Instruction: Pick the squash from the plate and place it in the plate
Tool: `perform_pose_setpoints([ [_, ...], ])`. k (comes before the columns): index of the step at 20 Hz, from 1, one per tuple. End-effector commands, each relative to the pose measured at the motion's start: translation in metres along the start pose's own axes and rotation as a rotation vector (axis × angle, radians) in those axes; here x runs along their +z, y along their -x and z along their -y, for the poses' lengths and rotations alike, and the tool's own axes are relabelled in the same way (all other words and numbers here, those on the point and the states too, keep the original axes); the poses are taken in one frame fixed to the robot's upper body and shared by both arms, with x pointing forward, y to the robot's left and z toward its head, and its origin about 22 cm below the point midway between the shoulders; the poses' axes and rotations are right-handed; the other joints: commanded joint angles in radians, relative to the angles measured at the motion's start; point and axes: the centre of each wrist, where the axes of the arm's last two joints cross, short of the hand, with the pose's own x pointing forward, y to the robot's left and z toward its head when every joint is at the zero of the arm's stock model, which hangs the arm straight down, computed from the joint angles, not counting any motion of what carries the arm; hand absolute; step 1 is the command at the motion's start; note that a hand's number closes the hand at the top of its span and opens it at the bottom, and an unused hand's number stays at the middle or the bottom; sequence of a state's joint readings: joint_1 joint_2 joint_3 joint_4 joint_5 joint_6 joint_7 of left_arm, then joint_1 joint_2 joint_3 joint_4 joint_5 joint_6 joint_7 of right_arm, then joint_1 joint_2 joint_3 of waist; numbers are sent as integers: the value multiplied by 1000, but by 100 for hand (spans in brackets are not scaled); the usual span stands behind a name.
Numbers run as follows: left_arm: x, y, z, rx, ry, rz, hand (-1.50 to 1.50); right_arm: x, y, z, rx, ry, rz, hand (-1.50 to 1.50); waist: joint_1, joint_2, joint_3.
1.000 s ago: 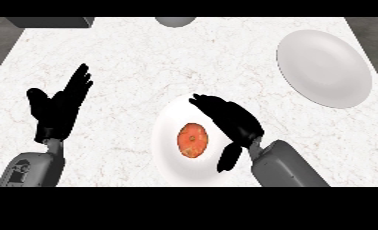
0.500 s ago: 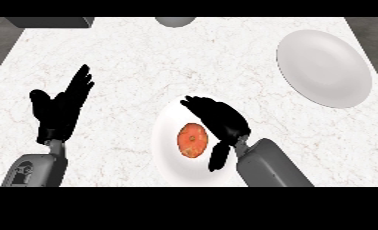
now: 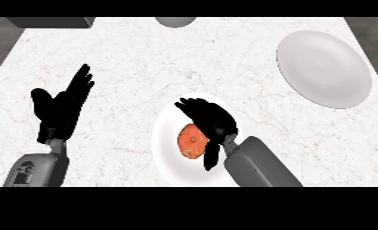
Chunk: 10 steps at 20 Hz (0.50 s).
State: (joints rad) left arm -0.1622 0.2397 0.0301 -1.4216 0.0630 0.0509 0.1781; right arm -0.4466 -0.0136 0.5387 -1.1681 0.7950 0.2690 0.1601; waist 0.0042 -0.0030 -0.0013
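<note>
On the near plate [image 3: 168, 159] your right hand [image 3: 210, 121], fingers spread and gripping nothing, sits just beside the squash [image 3: 192, 142], so closing off-centre could roll it away, while your left hand [image 3: 60, 106] rests open.

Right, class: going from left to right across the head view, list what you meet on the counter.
Left hand → plate with the squash → squash → right hand → bare plate.
</note>
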Motion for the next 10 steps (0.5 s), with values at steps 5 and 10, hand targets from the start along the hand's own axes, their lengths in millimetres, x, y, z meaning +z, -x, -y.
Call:
perform_pose_setpoints([
  [5, -2, -7, 9, 6, 13, 3, 0, -13, -16, -20, 89, -127, 105, 150, 6, 4, 2],
  [10, -9, 8, -12, -9, 0, 12, 0, -16, 6, -13, 22, -80, 136, 150, 0, 5, 1],
])
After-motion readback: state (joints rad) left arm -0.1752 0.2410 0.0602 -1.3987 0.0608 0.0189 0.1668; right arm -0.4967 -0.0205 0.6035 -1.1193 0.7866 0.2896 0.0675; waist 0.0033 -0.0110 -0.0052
